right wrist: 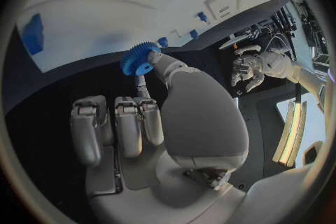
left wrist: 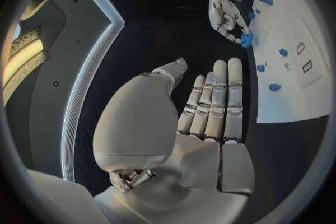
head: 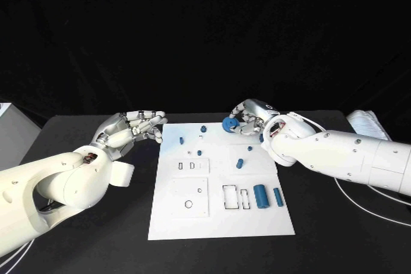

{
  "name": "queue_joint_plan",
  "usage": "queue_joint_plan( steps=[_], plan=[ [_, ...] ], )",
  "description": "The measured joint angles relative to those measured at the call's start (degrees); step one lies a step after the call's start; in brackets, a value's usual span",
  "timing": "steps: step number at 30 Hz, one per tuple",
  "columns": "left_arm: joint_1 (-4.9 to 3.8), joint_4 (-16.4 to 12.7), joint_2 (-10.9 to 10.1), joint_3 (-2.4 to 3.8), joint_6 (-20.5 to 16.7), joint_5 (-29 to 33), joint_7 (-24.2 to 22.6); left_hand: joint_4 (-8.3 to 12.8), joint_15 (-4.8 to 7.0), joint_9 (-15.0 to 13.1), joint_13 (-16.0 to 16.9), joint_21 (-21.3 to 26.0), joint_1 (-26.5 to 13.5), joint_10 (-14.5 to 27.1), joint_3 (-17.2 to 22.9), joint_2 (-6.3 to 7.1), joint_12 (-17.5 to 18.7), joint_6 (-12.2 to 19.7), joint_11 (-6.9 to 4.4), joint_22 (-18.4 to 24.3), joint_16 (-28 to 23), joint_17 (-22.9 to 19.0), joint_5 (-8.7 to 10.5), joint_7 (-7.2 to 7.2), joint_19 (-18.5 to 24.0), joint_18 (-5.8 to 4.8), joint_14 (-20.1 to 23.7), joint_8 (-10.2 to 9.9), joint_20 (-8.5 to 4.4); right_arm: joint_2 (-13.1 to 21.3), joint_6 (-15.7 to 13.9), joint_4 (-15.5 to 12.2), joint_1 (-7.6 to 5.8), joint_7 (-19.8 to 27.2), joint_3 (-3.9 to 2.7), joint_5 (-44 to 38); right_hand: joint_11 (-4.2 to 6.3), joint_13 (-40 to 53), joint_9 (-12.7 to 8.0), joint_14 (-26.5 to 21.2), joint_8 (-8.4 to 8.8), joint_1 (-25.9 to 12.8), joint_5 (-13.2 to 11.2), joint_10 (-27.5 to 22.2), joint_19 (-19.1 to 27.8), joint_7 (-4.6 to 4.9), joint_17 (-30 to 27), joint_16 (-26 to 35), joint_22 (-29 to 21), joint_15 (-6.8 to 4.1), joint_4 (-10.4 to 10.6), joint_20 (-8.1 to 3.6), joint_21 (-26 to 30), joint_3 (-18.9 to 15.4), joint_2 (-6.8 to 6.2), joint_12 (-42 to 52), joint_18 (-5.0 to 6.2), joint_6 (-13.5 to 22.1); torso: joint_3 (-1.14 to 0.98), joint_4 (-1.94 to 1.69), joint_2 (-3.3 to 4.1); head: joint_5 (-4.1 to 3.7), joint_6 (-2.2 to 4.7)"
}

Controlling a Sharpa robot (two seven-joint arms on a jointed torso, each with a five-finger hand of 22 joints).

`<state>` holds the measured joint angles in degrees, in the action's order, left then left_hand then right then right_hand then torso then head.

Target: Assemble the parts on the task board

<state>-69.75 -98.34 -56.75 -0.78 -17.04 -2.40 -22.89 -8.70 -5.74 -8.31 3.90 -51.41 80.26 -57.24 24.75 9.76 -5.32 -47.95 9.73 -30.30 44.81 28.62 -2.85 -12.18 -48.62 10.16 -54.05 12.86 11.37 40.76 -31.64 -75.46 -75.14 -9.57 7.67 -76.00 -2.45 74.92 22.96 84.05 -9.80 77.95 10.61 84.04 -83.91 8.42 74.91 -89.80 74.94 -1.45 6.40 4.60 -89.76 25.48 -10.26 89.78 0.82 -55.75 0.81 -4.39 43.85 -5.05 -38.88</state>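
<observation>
- The board [head: 221, 220] lies in the middle of the black worktop [head: 342, 238], its long side running away from the robot, so both arms can reach it from either flank.
- The right hand [head: 248, 120] hovers at the board's upper right corner in the head view and pinches a blue gear [head: 230, 124] between thumb and a finger, the other fingers loosely curled beneath.
- The right wrist view shows the gear [right wrist: 137, 60] held by its rim, toothed edge and centre bore exposed; that grip likely leaves the bore free to drop over a peg.
- The gear is lifted clear of the board, just off its top edge, not yet seated anywhere.
- The left hand [head: 135, 128] waits at the board's upper left edge, holding nothing, fingers extended side by side and slightly bent; in its own wrist view the fingers [left wrist: 218, 102] lie straight and together. It seems parked out of the way, ready to steady the board.
- Small blue pegs [head: 204, 129] stand along the upper part of the board, likely targets for the gear.
- Two blue cylinders [head: 261, 196] lie at the lower right of the board beside rectangular slots [head: 230, 197], untouched.
- A round recess [head: 189, 204] and small slots sit in raised plates at the lower left.
- Most of the assembly looks undone.
</observation>
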Motion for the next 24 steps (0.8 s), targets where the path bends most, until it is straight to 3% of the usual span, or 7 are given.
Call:
queue_joint_plan(
  steps=[5,11,24],
  plan=[
    [0.00,0.03,0.10,0.00,0.02,-0.01,0.02,0.00,0.00,0.00,0.00,0.00,0.00,0.00,0.00,0.00,0.00,0.00,0.00,0.00,0.00,0.00,0.00,0.00,0.00,0.00,0.00,0.00,0.00,-2.81,-1.18,-0.59,-0.01,-0.31,0.00,-3.02,0.00,0.00,0.01,0.00,-0.05,0.00,-0.22,0.00,0.00,0.00,0.00,0.00,0.00,0.00,0.00,0.00,0.00,0.00,0.00,0.00,0.00,-0.01,0.03,-0.08,0.01,0.09,0.07],
    [0.00,0.04,0.25,0.00,0.05,-0.01,0.04,0.00,0.00,0.00,0.00,0.00,0.00,0.00,0.00,0.00,0.00,0.00,0.00,0.01,0.00,0.00,0.00,0.00,0.00,0.01,0.00,0.00,0.00,-6.07,-1.62,0.95,0.04,-0.77,0.04,-5.26,0.00,0.00,0.03,0.00,-0.10,-0.30,-0.34,0.00,0.00,-0.01,0.00,0.00,-0.01,0.01,0.00,0.00,0.00,0.00,-0.30,0.00,0.00,-0.09,0.07,-0.13,0.01,0.24,0.09],
    [0.00,0.17,0.46,0.00,0.14,-0.03,0.09,0.00,0.00,0.00,0.00,0.00,0.00,0.00,0.00,0.00,0.00,0.00,0.00,0.01,0.00,0.00,0.00,0.00,0.00,0.00,0.00,0.00,0.00,-10.19,-0.71,3.87,2.00,-1.74,0.43,-7.05,-0.01,0.00,0.04,0.00,-0.17,-0.61,-0.55,-0.01,0.00,-0.10,-0.01,0.00,-0.02,0.01,0.19,0.01,0.00,0.17,-0.61,0.00,0.01,-0.20,0.00,-0.12,0.08,0.32,-0.09]
  ],
)
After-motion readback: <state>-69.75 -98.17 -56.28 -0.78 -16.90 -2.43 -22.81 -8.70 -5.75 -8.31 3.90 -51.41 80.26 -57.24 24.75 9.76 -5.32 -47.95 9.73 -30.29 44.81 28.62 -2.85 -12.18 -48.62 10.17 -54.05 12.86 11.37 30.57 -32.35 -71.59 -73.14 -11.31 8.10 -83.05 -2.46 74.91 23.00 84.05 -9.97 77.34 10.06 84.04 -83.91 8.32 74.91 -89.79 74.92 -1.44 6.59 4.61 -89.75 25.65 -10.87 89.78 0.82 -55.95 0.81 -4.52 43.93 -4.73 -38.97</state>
